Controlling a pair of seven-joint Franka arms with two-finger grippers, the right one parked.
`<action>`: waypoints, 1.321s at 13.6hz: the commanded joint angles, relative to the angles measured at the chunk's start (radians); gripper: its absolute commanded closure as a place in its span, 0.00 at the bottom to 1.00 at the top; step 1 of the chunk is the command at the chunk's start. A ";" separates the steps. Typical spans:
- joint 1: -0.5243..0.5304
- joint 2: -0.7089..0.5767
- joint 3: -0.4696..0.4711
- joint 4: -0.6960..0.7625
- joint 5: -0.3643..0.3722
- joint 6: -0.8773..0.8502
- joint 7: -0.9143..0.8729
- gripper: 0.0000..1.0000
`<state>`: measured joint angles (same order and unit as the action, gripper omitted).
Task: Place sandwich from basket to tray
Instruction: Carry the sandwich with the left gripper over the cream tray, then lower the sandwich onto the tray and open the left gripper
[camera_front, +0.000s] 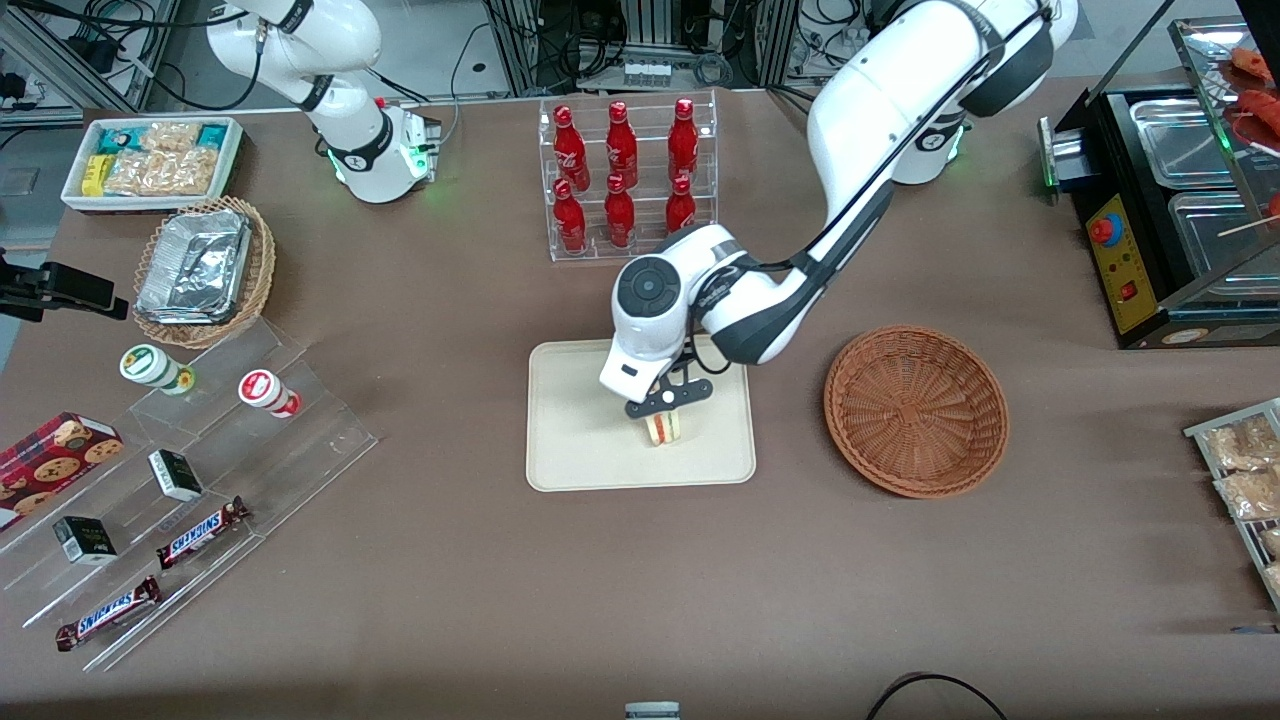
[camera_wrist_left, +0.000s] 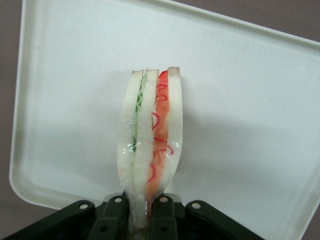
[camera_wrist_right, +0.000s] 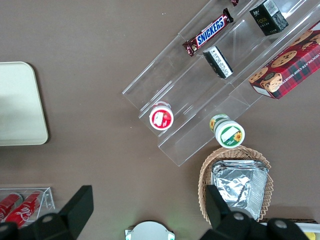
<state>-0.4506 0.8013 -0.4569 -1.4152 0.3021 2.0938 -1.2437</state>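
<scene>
While the gripper (camera_front: 668, 412) is clamped on the sandwich (camera_wrist_left: 150, 135), hanging just below it over the tray (camera_front: 570, 420), lower straight until bread touches the tray, then release; basket (camera_front: 915, 410) sits empty.

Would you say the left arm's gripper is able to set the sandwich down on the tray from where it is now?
Probably yes: the gripper, shut on the sandwich, hangs over bare tray.
</scene>
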 joint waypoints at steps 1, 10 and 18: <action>-0.016 0.041 0.007 0.058 0.026 -0.011 -0.031 1.00; 0.000 -0.036 0.004 0.071 0.014 -0.050 -0.016 0.00; 0.111 -0.171 0.000 0.101 -0.043 -0.270 0.290 0.00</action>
<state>-0.3901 0.6767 -0.4528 -1.2995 0.2983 1.8734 -1.0795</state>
